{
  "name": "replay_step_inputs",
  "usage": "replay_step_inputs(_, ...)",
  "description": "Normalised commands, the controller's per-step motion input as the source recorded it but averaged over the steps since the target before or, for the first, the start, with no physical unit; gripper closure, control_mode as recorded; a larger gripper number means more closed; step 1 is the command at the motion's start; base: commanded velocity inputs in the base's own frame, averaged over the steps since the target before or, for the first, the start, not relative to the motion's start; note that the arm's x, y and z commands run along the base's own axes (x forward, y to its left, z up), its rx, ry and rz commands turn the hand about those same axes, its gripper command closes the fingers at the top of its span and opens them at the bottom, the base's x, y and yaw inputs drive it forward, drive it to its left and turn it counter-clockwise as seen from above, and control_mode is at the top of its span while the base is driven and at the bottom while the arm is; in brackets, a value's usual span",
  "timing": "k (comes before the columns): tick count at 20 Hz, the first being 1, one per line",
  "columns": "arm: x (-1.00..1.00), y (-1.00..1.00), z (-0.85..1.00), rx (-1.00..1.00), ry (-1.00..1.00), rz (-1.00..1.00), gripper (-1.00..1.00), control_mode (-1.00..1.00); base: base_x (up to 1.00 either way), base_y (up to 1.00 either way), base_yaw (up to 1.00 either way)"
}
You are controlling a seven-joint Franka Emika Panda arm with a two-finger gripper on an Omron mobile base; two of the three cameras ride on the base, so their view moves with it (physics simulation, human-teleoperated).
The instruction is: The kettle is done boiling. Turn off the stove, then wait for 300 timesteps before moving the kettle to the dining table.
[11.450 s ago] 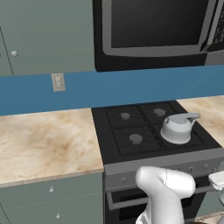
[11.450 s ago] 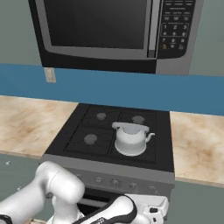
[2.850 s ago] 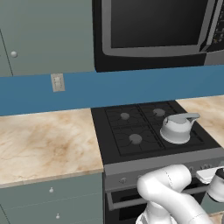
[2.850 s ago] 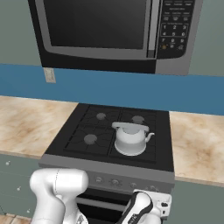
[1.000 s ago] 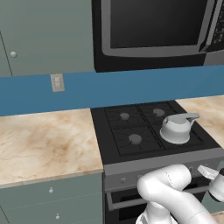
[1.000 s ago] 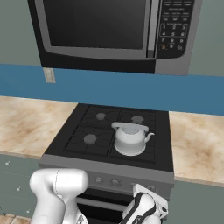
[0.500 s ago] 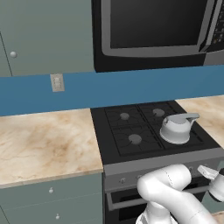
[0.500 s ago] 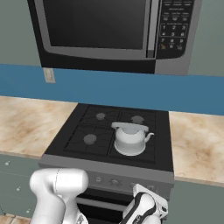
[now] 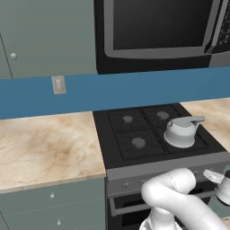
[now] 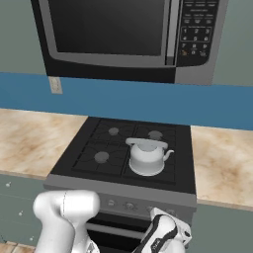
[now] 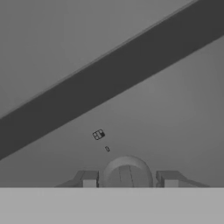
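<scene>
While gripper (image 11: 129, 178) straddles stove (image 9: 134, 130) knob (image 11: 127, 171) — kettle (image 9: 181, 131) well above.

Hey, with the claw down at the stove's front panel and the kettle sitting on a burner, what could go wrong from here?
The claw straddles a round knob on the stove front panel; several knobs sit close together, so it may be turning the wrong one. The fingers reach barely past the knob's sides, so they might slip. The kettle sits near the front edge, so a rising arm might bump it.
</scene>
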Motion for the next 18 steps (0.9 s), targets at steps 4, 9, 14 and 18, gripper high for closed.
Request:
replay_step_inputs(4, 0.00, 0.05, -0.01, 0.30, 0.11, 0.03, 1.00, -1.00, 0.00, 0.00, 0.00)
replay_step_inputs(9, 0.00, 0.25, -0.22, 0.38, 0.07, 0.01, 1.00, -1.00, 0.00, 0.00, 0.00)
replay_step_inputs(14, 0.00, 0.23, -0.35, 0.46, 0.02, 0.00, 1.00, -1.00, 0.00, 0.00, 0.00)
replay_step_inputs(18, 0.00, 0.03, -0.38, 0.48, 0.00, 0.01, 1.00, -1.00, 0.00, 0.00, 0.00)
